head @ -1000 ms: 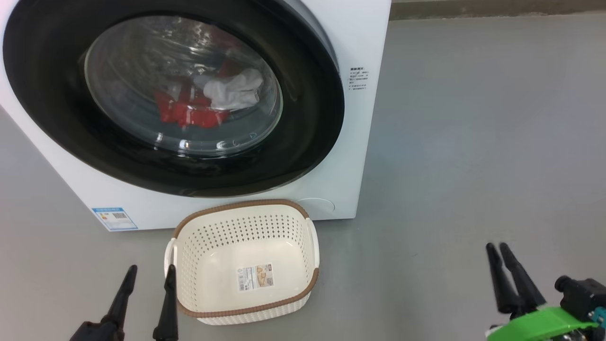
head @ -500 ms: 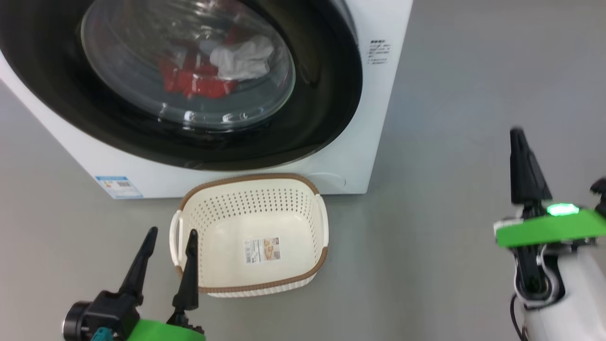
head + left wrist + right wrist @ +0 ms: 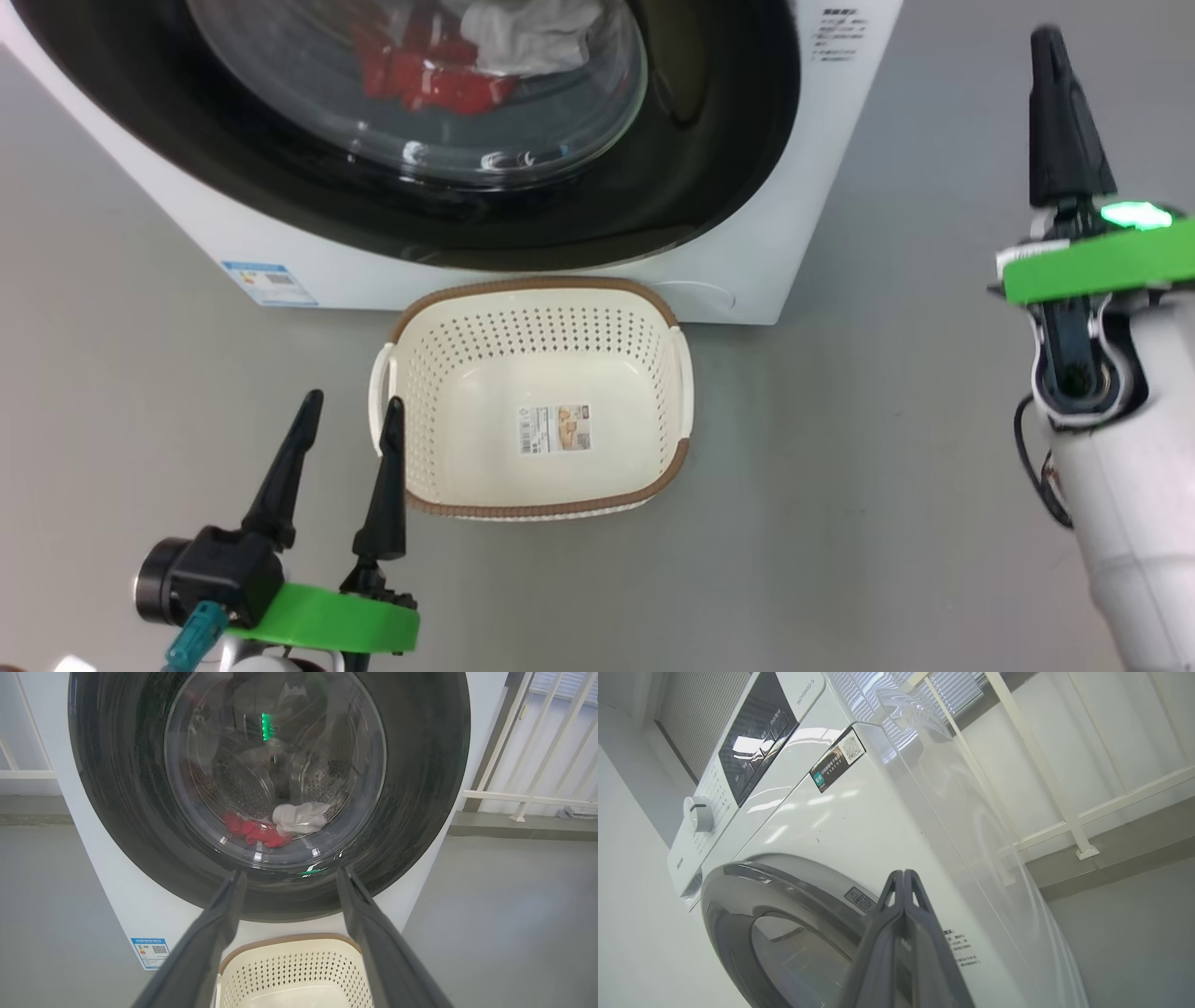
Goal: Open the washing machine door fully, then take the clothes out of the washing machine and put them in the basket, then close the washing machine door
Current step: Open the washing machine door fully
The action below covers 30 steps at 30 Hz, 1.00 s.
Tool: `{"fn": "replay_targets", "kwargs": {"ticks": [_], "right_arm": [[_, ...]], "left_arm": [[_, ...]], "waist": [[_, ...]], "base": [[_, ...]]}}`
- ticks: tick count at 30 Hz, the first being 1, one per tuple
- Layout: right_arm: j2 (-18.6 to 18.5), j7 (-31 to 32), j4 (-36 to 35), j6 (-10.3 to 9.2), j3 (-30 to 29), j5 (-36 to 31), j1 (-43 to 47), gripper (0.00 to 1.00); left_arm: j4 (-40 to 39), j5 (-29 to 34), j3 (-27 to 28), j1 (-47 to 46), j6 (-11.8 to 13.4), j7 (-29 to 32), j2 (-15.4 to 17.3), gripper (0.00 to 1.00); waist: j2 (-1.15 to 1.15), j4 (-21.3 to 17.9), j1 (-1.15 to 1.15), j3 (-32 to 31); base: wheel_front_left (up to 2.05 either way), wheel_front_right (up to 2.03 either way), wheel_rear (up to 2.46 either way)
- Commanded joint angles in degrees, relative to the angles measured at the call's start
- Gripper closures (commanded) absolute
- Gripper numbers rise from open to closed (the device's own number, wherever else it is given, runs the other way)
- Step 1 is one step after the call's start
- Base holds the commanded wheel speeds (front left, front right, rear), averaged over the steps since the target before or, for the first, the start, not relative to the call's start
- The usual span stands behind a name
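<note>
The round, glossy black-rimmed washing machine door [image 3: 738, 140] is closed on the white washing machine [image 3: 826, 159] — red and white clothes [image 3: 439, 79] lie behind its glass. Just before it (on grey floor [image 3: 840, 467]) sits the cream perforated plastic basket [image 3: 532, 283]. Left gripper [image 3: 353, 401] gapes wide beside it, empty; right gripper [image 3: 1047, 37] pinched together.

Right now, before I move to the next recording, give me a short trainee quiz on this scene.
1. True or false: the bright red and plain white clothes lie behind the glass of the large round black-rimmed washing machine door.
2. Choose: relative to the big white front-loading washing machine, the small cream perforated plastic basket with a brown rim stands A) on top of it, B) on the grey floor in front of it, C) behind it.
3. Fill in: the left hand is ___; the right hand is ___.
Key: 1 true; 2 B; 3 open, shut.
</note>
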Motion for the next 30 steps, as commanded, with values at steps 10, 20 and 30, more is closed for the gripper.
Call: {"fn": "replay_targets", "kwargs": {"ticks": [10, 20, 30], "right_arm": [[-4.9, 2.0, 8.4, -0.05, 12.3, 10.0, -13.4, 1.0], [-6.7, 11.9, 11.5, -0.05, 16.2, 26.4, -19.9, 1.0], [-7.5, 29.4, 15.3, -0.05, 15.2, 41.6, -24.4, 1.0]], "left_arm": [[-1.9, -1.0, 0.2, -3.3, 1.0, -0.5, 0.9, 0.0], [-2.2, -1.5, -0.2, -4.2, 1.4, -0.5, 0.9, 0.0], [-1.8, -1.6, -1.0, -5.0, 1.3, -0.5, 0.9, 0.0]], "waist": [[-0.01, 3.3, 0.0, 3.7], [-0.01, 4.6, 0.0, 6.0], [-0.01, 5.0, 0.0, 7.1]], "base": [[0.0, 0.0, 0.0], [0.0, 0.0, 0.0], [0.0, 0.0, 0.0]]}}
